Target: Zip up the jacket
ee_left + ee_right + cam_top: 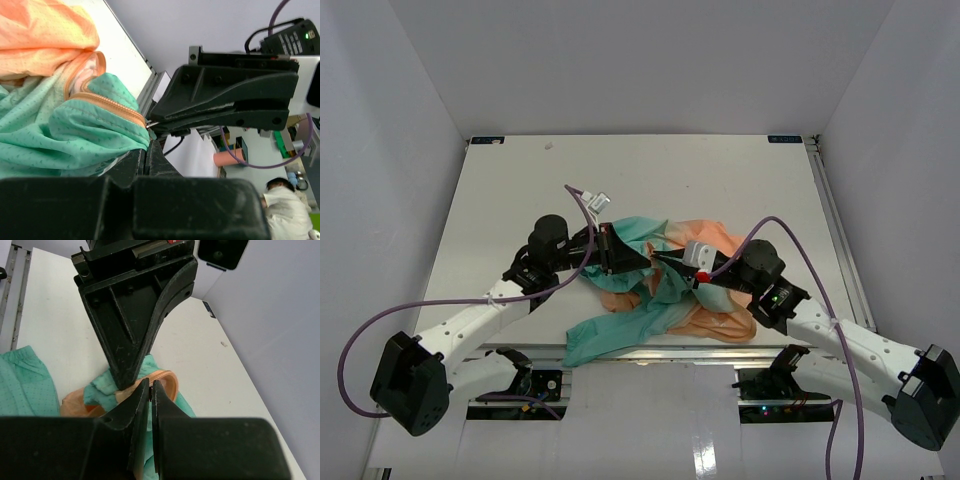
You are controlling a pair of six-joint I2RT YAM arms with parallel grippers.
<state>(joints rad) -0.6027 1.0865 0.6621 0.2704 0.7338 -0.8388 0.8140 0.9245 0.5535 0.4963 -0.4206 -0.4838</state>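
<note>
The jacket (660, 312) lies bunched at the table's near middle, peach on the right and teal on the left and front. My left gripper (644, 262) and right gripper (658, 258) meet tip to tip over its centre. In the left wrist view my left gripper (146, 144) is shut, with the teal hem (60, 135) caught at its tips. The orange zipper tape (105, 104) runs up to the right gripper's tips. In the right wrist view my right gripper (151, 384) is shut on a small piece at the zipper's end. The jacket (25, 390) lies below it.
The white table (670, 180) stretches behind the jacket. A metal rail (835, 230) runs along its right edge. Purple cables (575, 200) arc over both arms. White walls enclose the table on three sides.
</note>
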